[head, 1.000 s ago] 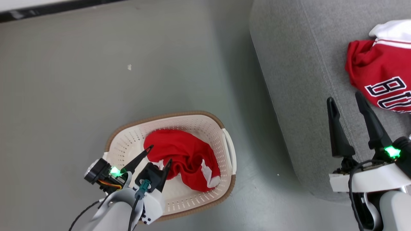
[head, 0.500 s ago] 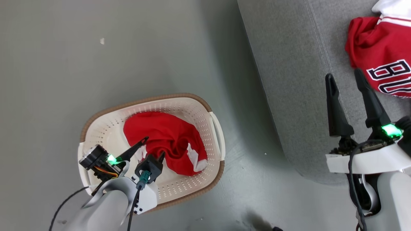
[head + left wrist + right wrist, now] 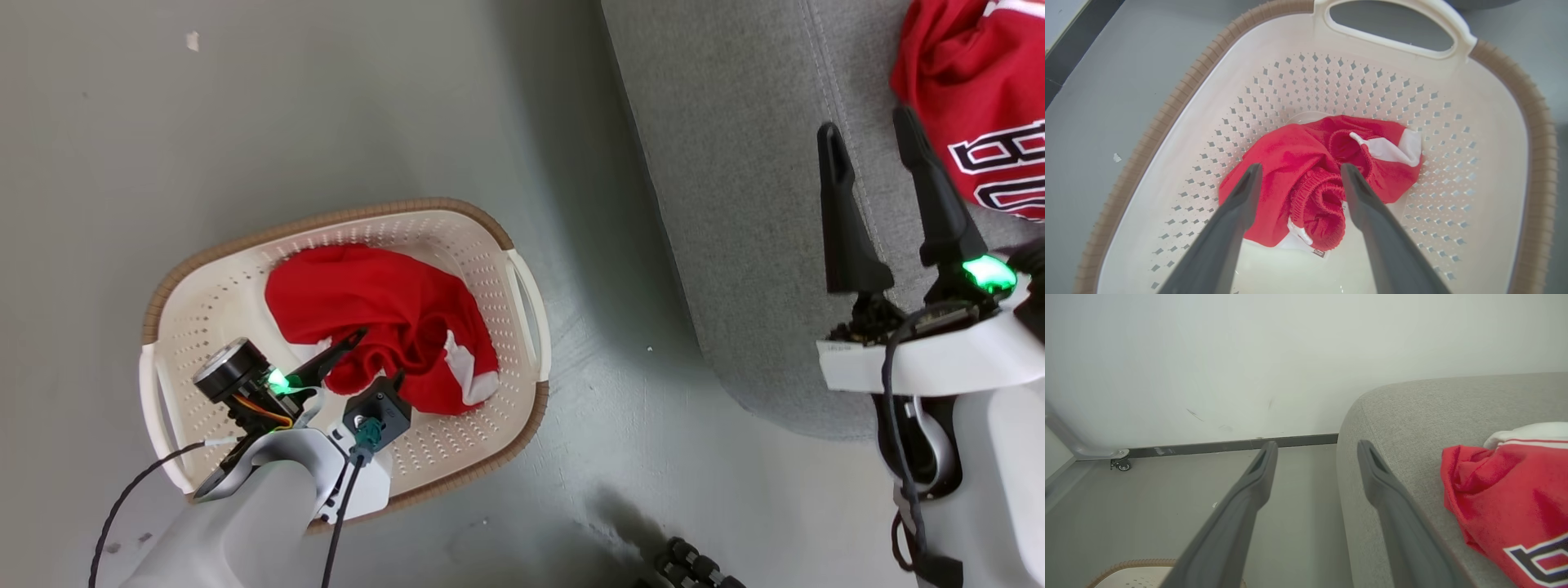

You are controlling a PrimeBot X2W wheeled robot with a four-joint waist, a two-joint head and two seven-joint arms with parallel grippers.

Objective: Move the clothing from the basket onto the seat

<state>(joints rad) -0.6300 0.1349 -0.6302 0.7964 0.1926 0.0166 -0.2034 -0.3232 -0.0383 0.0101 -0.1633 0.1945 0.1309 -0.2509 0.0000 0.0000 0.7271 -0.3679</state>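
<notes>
The left gripper has its jaws spread wide and holding nothing. The two tips sit either side of a ribbed fold in the red garment, close over the cloth, though I cannot tell whether they touch it. That garment lies bunched on the bottom of the basket, with white trim at its far edge. The right gripper hangs over the seat, its jaws likewise parted and empty, just beside the lettered garment already lying on the cushion.

The likely trouble is depth. If the jaws close too high, they may pinch only a thin ridge that slips free on the lift. If they go too low, the tips may jam against the perforated plastic, and the light basket could skid or come up with the cloth.

The left wrist view shows the ribbing, a small label and exactly which fold is bracketed. The head view instead shows the basket standing on the floor near the seat, with a strip of bare floor between. The right wrist view adds the wall behind
</notes>
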